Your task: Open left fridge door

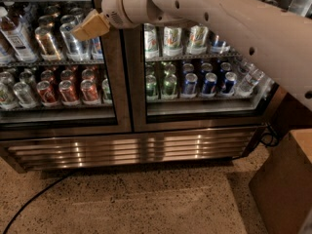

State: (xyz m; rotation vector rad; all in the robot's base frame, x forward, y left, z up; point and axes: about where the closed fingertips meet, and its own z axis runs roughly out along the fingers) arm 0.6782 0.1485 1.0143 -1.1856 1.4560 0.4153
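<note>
The fridge (131, 150) fills the upper view, with wire shelves of cans and a louvred steel grille at its base. The left fridge door (119, 91) is shut, with red and silver cans and bottles behind its glass. The twin right door (195, 82) shows green and blue cans. My white arm reaches in from the upper right across the right door. The tan gripper (90, 26) sits in front of the left door's upper glass, close to its right-hand frame by the centre seam. No handle shows.
A brown cardboard box (285, 189) stands on the floor at the right, close to the fridge's right corner. A black cable (34, 199) runs across the speckled floor at the lower left. More cable (265, 138) lies by the fridge's right base.
</note>
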